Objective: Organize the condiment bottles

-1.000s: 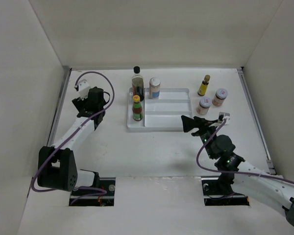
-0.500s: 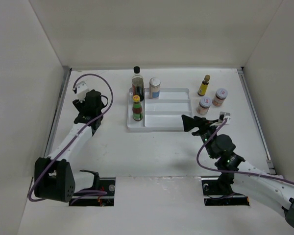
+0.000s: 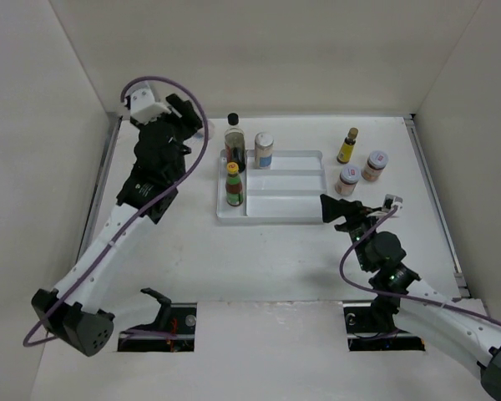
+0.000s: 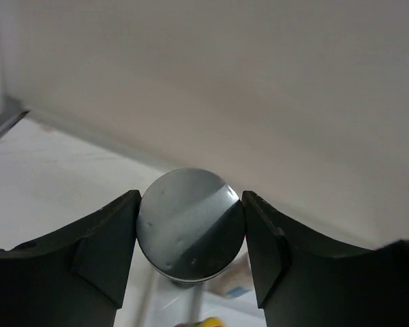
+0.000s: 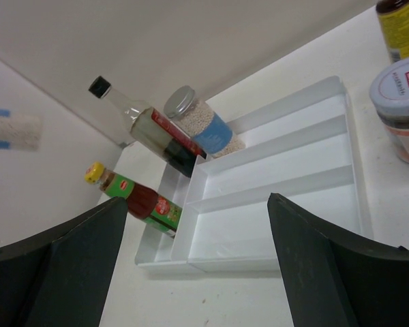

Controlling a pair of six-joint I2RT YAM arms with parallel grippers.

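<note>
My left gripper [image 3: 189, 117] is raised near the back wall, left of the tray, shut on a round jar whose dark grey lid [image 4: 191, 231] fills the gap between both fingers. The white divided tray [image 3: 288, 199] holds a red-green yellow-capped bottle [image 3: 234, 185] in its left slot. A tall dark-liquid bottle [image 3: 235, 144] and a blue-labelled spice jar [image 3: 263, 150] stand at its back edge. A tiny yellow bottle [image 3: 347, 146] and two pale-lidded jars [image 3: 347, 180] [image 3: 374, 165] stand to the right. My right gripper [image 3: 334, 210] is open by the tray's front right corner, holding nothing.
White walls close in the table on three sides, and metal rails [image 3: 100, 192] run along its left and right edges. In the right wrist view the tray [image 5: 279, 177] lies ahead of the open gripper [image 5: 198, 201], with one pale-lidded jar [image 5: 399, 109] at the right.
My left gripper shut on a jar low at the table's left side, then rose and swung toward the back wall with it. The right gripper shifted slightly right.
</note>
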